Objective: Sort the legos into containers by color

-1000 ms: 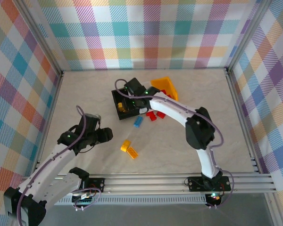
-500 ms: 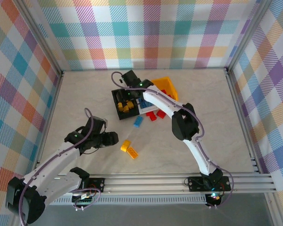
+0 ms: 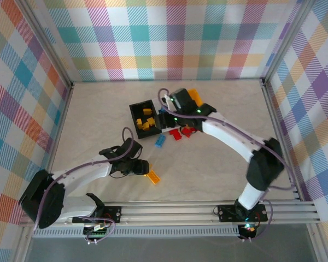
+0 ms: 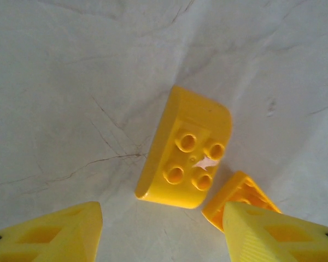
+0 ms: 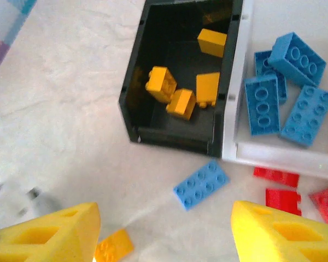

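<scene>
Left end effector [image 4: 161, 218] hung wide over the centre-frame yellow lego [image 4: 186, 150], seemingly poised for grasping; right end effector [image 5: 164, 210] gaped, empty.

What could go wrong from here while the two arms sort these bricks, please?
1. The left gripper hovers open over the rounded yellow brick, but a second orange brick lies close beside it. A closing finger might land on that neighbour and spoil the grasp.
2. The loose blue brick lies near the black bin's front wall. If the right gripper goes for it, a finger could nudge the bin.
</scene>
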You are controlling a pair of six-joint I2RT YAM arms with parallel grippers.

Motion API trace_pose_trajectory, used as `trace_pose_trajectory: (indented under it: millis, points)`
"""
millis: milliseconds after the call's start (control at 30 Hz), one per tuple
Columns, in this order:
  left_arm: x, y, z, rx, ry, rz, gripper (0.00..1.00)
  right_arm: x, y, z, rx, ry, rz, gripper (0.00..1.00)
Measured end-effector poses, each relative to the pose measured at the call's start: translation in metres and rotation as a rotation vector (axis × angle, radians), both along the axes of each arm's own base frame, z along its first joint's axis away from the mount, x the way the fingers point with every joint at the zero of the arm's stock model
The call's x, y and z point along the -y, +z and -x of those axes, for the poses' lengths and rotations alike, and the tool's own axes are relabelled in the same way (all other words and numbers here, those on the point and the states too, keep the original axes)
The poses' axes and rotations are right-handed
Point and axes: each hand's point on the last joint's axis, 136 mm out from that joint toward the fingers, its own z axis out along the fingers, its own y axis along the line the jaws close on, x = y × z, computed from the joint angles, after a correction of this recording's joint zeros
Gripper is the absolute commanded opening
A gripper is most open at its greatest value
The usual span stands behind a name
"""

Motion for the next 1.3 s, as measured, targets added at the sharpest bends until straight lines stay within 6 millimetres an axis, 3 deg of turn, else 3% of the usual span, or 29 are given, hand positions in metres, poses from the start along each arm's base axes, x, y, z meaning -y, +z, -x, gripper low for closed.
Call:
trace_pose_trajectory:
  millis: [67,133,300,367,667,800,967,1100,1300]
  points:
    - [0.005,-0.008,0.000,-0.018,-0.025,-0.030,0.60,0.009,0.000,0.018,-0.004,0.005,-0.022,0.68]
    - [0.010,-0.014,-0.002,-0.026,-0.041,-0.052,0.60,0.019,-0.016,0.039,-0.042,0.010,-0.009,0.68]
    - [0.009,-0.020,-0.010,-0.025,-0.034,-0.097,0.58,0.037,-0.084,0.102,-0.199,0.046,0.078,0.68]
    - [0.008,-0.021,-0.011,-0.030,-0.032,-0.119,0.55,0.041,-0.100,0.119,-0.237,0.057,0.103,0.68]
    - [0.001,-0.021,-0.020,-0.010,-0.031,-0.199,0.29,0.022,-0.110,0.164,-0.233,0.172,0.138,0.73]
    - [0.001,-0.020,-0.023,0.008,-0.033,-0.205,0.24,0.008,-0.131,0.189,-0.222,0.294,0.227,0.75]
    - [-0.011,-0.010,-0.031,0.046,0.005,-0.221,0.24,-0.007,-0.163,0.206,-0.192,0.399,0.374,0.76]
    - [-0.029,0.021,-0.040,0.121,0.076,-0.194,0.25,-0.020,-0.177,0.207,-0.165,0.436,0.433,0.76]
    - [-0.065,0.062,-0.048,0.200,0.195,-0.172,0.27,-0.035,-0.184,0.194,-0.123,0.429,0.476,0.73]
